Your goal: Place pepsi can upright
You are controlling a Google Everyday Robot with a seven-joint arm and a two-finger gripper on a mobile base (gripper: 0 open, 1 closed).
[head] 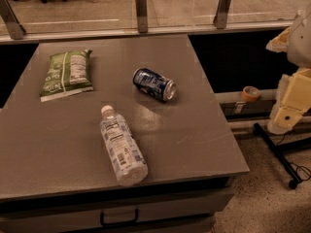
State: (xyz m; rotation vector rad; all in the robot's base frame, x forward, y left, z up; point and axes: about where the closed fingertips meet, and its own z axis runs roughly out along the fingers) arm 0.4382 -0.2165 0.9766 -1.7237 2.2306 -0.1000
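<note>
The pepsi can [154, 84], dark blue with white markings and silver ends, lies on its side near the middle of the grey table [194, 135], its silver end facing front right. My gripper [287, 111], a cream-coloured piece at the end of the arm, hangs at the far right of the view. It is off the table's right edge, well away from the can, and holds nothing that I can see.
A clear water bottle [121, 147] lies on its side in front of the can. A green snack bag [66, 73] lies at the back left. An orange tape roll [250, 93] sits on a ledge to the right. A black stand leg [277, 154] crosses the floor. A glass railing [141, 8] runs behind.
</note>
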